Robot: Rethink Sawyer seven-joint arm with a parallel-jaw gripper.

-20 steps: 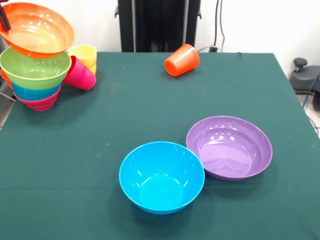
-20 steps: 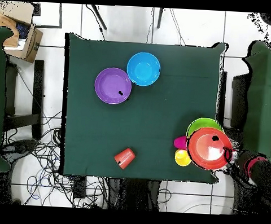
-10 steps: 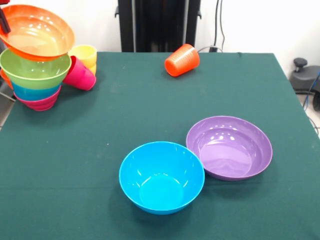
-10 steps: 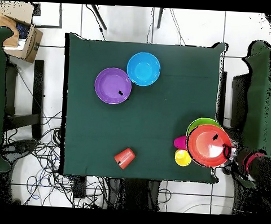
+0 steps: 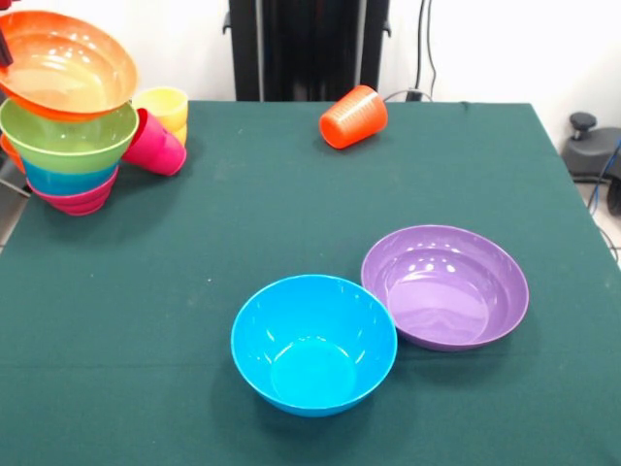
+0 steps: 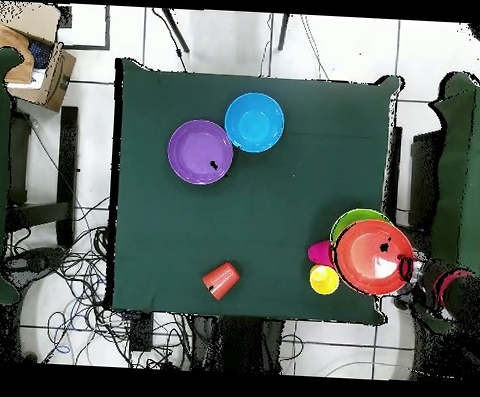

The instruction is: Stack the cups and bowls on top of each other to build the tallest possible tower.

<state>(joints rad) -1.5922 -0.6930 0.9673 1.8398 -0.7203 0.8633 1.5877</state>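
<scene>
Front view: the green-clothed counter (image 5: pixel 291 194) carries three ridged cups and several glossy bowls. The cups are counted as one orange cup (image 5: pixel 353 116) lying on its side near the far edge, one red-pink cup (image 5: pixel 152 144) tipped on its side, and one yellow cup (image 5: pixel 163 105) standing just behind it; the last two sit close beside the tower (image 5: pixel 68 136). Two bowls stand apart from the pile near the front of the counter: a blue bowl (image 5: pixel 313 344) and a purple bowl (image 5: pixel 445 285), upright, rims touching or nearly so. The tower stands at the far left corner of the counter and shows three nested layers from the bottom up: a magenta bowl (image 5: pixel 73 201), a translucent blue bowl (image 5: pixel 68 180), and a lime green bowl (image 5: pixel 68 136), with a large orange bowl (image 5: pixel 66 63) held above them by the gripper, tilted rather than level. A sliver of another orange bowl (image 5: pixel 9 149) shows at the left edge behind the pile, making seven bowls in all.

Overhead view: the same count holds for the loose items, and the large orange bowl (image 6: pixel 375 257) covers most of the lime green bowl (image 6: pixel 355 222). The gripper (image 6: pixel 413 269) meets the orange bowl at its rim on the side toward the counter's edge; it is closed narrowly on that rim. In the front view only a dark tip shows at the left edge against the bowl.
</scene>
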